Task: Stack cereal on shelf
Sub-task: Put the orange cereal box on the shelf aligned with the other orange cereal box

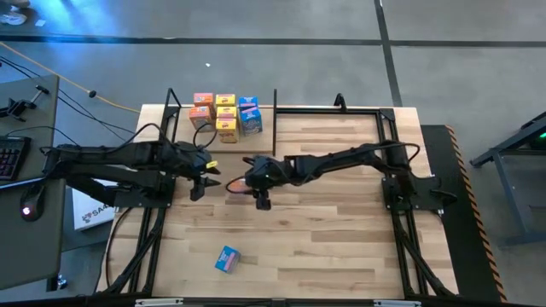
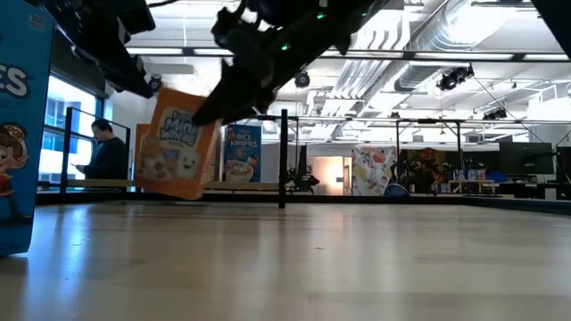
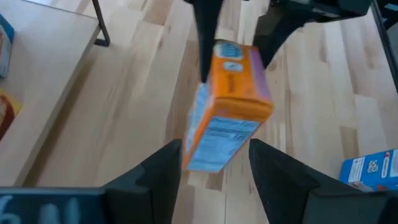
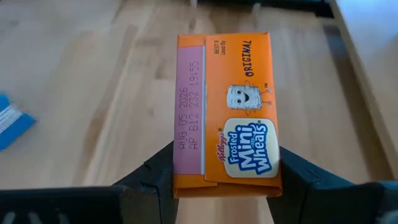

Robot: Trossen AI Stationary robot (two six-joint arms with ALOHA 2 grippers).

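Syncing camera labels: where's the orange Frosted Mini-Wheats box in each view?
High view: orange Frosted Mini-Wheats box mid-table, in the right hand.
Low view: left of centre, tilted, off the tabletop.
Left wrist view: centre, beyond the left hand, whose fingers are open.
Right wrist view: centre, between the fingers.
Shared landmark: loose blue cereal box.

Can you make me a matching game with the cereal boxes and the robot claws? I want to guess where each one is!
Things:
1. orange box
2. lone blue box
3. left claw
4. stacked boxes

Places or states:
A. open, empty, beside the orange box
B. lying alone on the striped table, near the front edge
C. gripped in the right claw, lifted off the table
D. sitting together on the pale shelf board

Pairs: 1-C, 2-B, 3-A, 4-D
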